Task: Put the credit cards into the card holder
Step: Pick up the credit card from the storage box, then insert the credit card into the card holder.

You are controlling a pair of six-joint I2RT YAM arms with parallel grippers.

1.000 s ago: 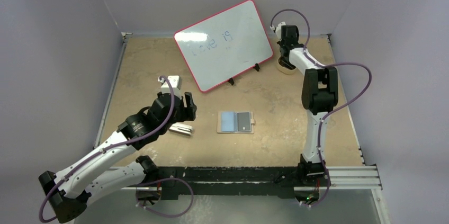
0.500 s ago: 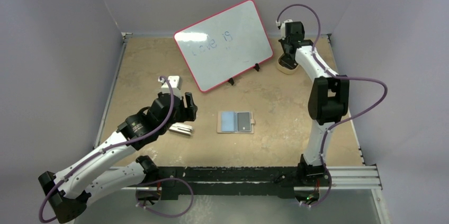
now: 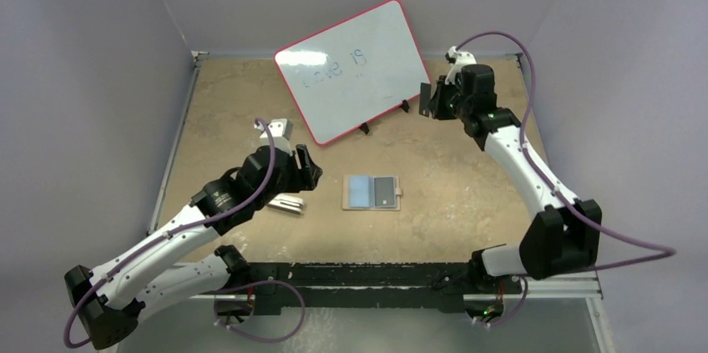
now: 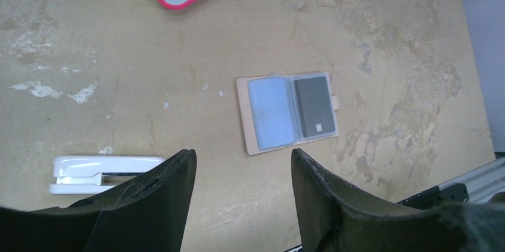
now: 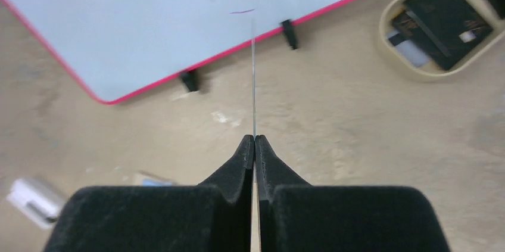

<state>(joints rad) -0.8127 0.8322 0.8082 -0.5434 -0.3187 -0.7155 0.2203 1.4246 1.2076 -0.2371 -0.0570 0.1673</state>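
Observation:
The card holder (image 3: 372, 193) lies open on the table's middle, with an empty pale blue sleeve in its left half and a dark grey card in its right; it also shows in the left wrist view (image 4: 287, 113). My left gripper (image 3: 305, 171) is open and empty, hovering left of the holder (image 4: 243, 159). My right gripper (image 3: 428, 103) is at the back right, shut on a thin card seen edge-on (image 5: 253, 73) between its pads (image 5: 255, 140). More dark cards (image 5: 443, 19) lie in the tan oval tray.
A pink-framed whiteboard (image 3: 355, 69) stands on dark feet at the back centre. A white stapler-like block (image 3: 286, 203) lies under the left gripper. The tan oval tray (image 5: 386, 28) sits at the back right, behind the right gripper.
The right arm lifted from the tray at the back and swung its gripper left and forward with a card in it. The left gripper shifted slightly right.

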